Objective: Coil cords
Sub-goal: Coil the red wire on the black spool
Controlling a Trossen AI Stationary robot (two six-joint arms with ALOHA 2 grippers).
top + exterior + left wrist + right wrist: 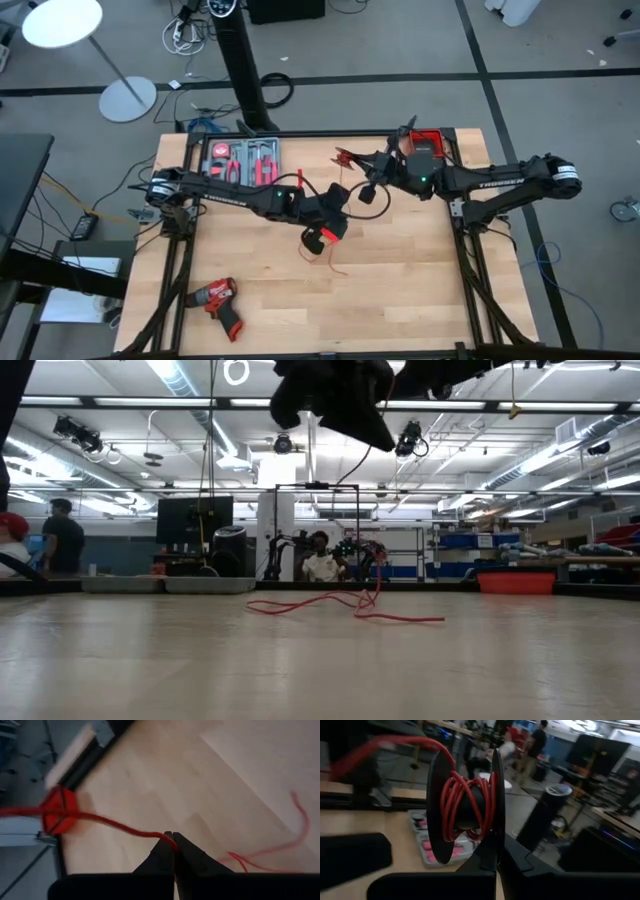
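Red wire (pixel 115 826) is pinched in your left claw (pixel 173 842), above the wooden tabletop (pixel 420 270), where the loose end lies. Your right claw (pixel 495 851) is squeezed on a black spool (pixel 465 805) wound with that wire.

Light wood table (pixel 400 290), red drill (pixel 217 300), tool tray (pixel 240 160), loose red wire (pixel 345 607)

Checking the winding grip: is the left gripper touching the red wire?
Touching. The left wrist view shows the left gripper shut on the red wire.
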